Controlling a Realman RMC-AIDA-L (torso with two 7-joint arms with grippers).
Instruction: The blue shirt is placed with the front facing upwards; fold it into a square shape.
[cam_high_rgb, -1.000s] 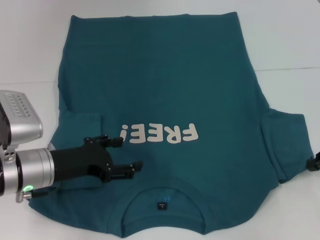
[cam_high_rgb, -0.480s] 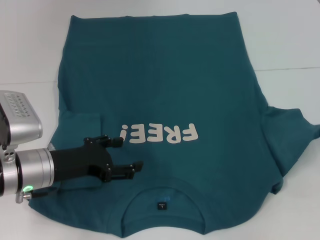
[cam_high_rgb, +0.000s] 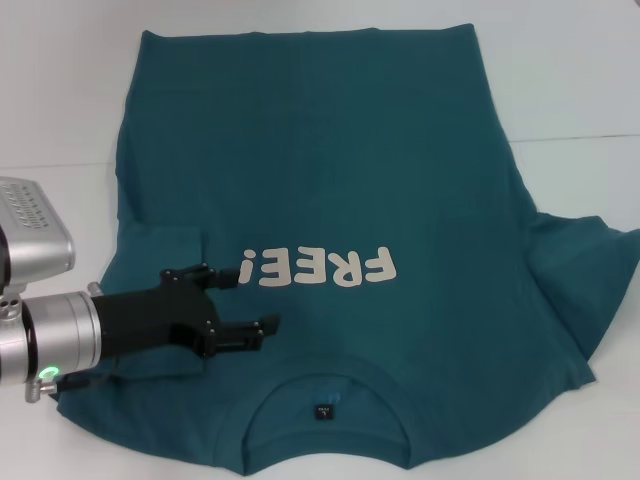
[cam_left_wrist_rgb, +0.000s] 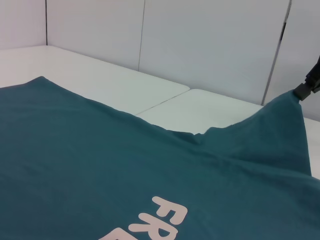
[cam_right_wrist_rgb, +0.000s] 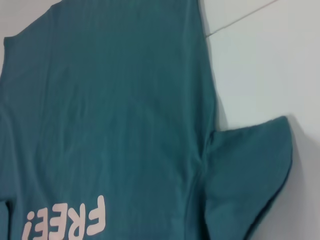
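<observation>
The blue shirt (cam_high_rgb: 330, 170) lies front up on the white table (cam_high_rgb: 60, 90), its off-white "FREE!" print (cam_high_rgb: 320, 268) and collar (cam_high_rgb: 330, 395) toward me. My left gripper (cam_high_rgb: 255, 302) hovers open over the shirt's near left part, beside the print. The left sleeve (cam_high_rgb: 165, 250) is folded in onto the body. The right sleeve (cam_high_rgb: 585, 275) is drawn out to the right edge of the head view. In the left wrist view my right gripper (cam_left_wrist_rgb: 309, 84) holds the raised tip of that sleeve (cam_left_wrist_rgb: 280, 130). The right wrist view shows the shirt (cam_right_wrist_rgb: 115, 110) and the sleeve (cam_right_wrist_rgb: 250, 165).
A seam line (cam_high_rgb: 580, 138) crosses the tabletop behind the shirt. Pale wall panels (cam_left_wrist_rgb: 200, 45) stand beyond the table's far side. Bare white table shows left, right and behind the shirt.
The right sleeve, bunched a second ago, has been pulled outward to the right. My right gripper has left the head view. The left gripper has shifted slightly left.
</observation>
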